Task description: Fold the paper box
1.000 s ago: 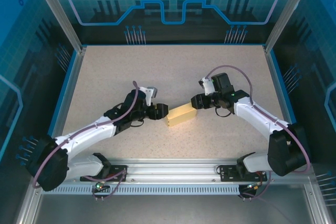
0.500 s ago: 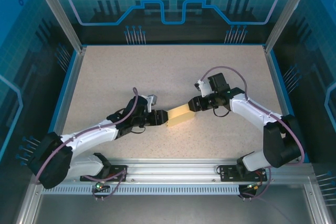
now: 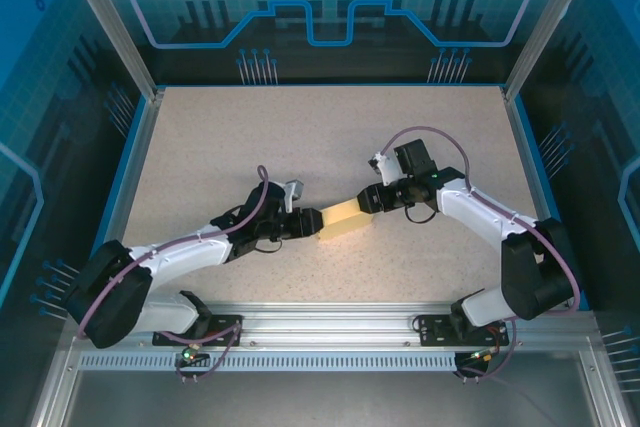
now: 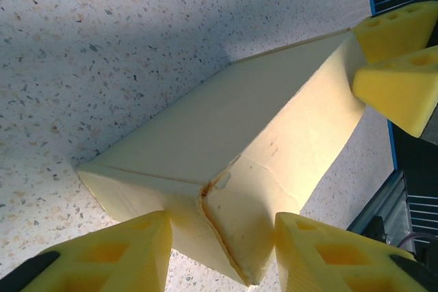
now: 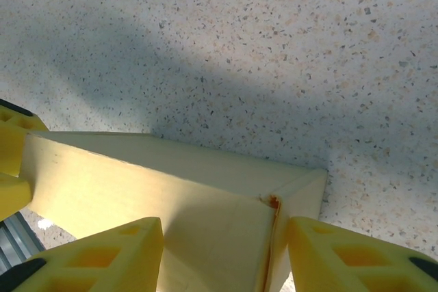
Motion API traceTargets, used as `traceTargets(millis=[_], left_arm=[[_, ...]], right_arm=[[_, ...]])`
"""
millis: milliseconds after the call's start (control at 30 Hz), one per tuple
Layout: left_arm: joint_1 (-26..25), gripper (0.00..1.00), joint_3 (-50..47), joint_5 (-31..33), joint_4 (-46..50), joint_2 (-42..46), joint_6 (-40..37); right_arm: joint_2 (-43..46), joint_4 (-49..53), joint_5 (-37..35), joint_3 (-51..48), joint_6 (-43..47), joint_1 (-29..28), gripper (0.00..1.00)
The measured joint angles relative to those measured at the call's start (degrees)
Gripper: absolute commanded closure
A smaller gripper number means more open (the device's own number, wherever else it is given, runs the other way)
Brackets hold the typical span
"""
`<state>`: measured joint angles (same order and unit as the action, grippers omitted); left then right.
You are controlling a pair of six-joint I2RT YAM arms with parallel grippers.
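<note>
Paper box (image 3: 343, 218): one, lying between your two grippers. Left gripper (image 3: 316, 223) and right gripper (image 3: 368, 199) each straddle one end, jaws parted; actual clamping you cannot tell.

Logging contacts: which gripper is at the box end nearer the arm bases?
The left gripper, at the lower-left end of the paper box; the right gripper is at the farther, upper-right end.
</note>
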<state>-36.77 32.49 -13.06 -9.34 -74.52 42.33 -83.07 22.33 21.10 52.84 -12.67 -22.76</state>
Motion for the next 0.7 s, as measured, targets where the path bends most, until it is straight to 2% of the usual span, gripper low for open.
traceTargets(millis=[333, 533, 700], left_arm=[[4.85, 0.58, 7.98, 2.12, 2.21, -6.67, -3.37], [8.46, 0.59, 15.91, 2.97, 3.08, -14.21, -6.86], [9.09, 0.57, 20.11, 4.31, 3.56, -19.12, -10.25]], right_arm=[[-0.96, -4.87, 0.37, 3.06, -2.38, 0.98, 0.50], [-5.20, -8.76, -0.11, 7.76, -2.34, 2.25, 0.51], [-9.01, -10.99, -2.47, 8.61, -2.05, 2.95, 0.51]])
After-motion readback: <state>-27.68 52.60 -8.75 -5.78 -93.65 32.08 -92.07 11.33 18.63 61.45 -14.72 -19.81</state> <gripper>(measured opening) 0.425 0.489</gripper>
